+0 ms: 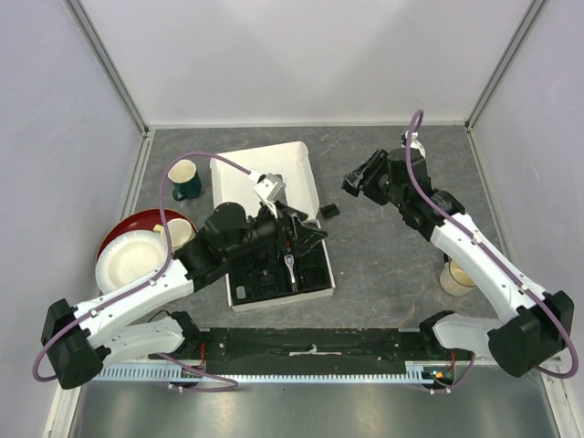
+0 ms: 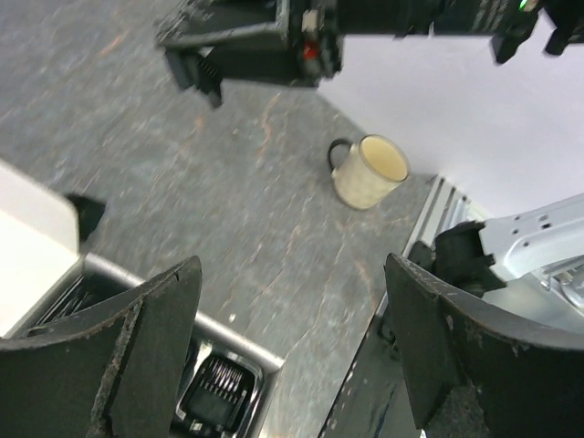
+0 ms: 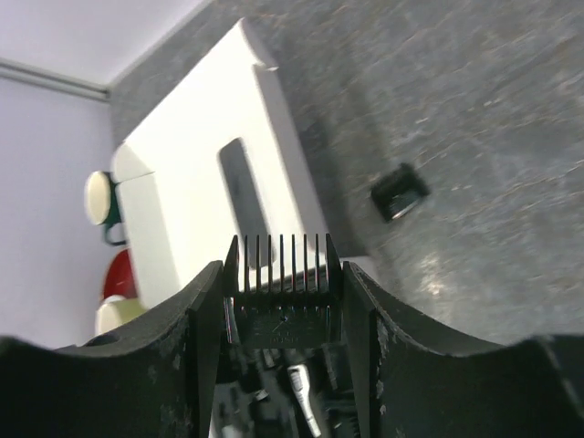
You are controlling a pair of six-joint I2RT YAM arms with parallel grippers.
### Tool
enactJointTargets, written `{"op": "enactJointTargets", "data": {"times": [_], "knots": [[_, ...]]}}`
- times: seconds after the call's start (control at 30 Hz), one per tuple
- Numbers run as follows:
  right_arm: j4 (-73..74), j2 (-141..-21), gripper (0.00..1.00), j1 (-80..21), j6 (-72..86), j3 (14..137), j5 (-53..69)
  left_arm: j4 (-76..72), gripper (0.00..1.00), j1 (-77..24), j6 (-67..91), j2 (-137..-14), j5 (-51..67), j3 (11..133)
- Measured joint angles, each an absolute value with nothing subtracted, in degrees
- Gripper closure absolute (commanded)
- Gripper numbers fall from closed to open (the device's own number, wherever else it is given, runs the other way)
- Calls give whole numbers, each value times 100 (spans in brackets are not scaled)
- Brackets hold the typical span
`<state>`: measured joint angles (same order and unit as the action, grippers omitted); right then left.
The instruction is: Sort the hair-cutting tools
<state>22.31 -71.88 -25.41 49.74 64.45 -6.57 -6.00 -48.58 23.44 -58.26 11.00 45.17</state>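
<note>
My right gripper (image 1: 354, 181) is shut on a black comb guard (image 3: 283, 278), teeth pointing away, held in the air right of the box; the fingers (image 3: 196, 347) clamp its sides. It also shows at the top of the left wrist view (image 2: 196, 68). My left gripper (image 1: 308, 235) is open and empty above the right edge of the black tray (image 1: 239, 294). In its wrist view (image 2: 292, 347) another comb guard (image 2: 214, 388) sits in a tray slot. A silver-and-black tool (image 3: 301, 401) lies in the tray. A small black piece (image 1: 329, 211) lies loose on the table.
The white box lid (image 1: 265, 173) lies behind the tray. A green mug (image 1: 185, 178), a red bowl (image 1: 117, 239) holding a white dish, and a cream mug (image 1: 178, 233) stand at the left. Another cream mug (image 1: 454, 276) stands by the right arm.
</note>
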Motion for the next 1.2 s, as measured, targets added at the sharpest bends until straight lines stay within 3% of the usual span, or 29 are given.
{"op": "enactJointTargets", "data": {"times": [0.53, 0.8, 1.03, 1.13, 1.2], "knots": [[2143, -5885, 60, -2818, 6086, 6233, -432, -3465, 19, -5743, 1955, -7387, -513, 4571], [2147, -5704, 60, -2818, 6265, 6226, -384, -4209, 39, -5931, 1387, -8064, -982, 5124], [2145, -5557, 61, -2818, 6285, 6226, -368, -4383, 62, -5935, 1184, -8350, -1096, 5586], [2145, -5533, 60, -2816, 6289, 6226, -370, -4270, 62, -5933, 1142, -8473, -1138, 5774], [2143, -5522, 60, -2812, 6307, 6222, -395, -4178, 57, -5933, 1142, -8506, -1153, 5850]]}}
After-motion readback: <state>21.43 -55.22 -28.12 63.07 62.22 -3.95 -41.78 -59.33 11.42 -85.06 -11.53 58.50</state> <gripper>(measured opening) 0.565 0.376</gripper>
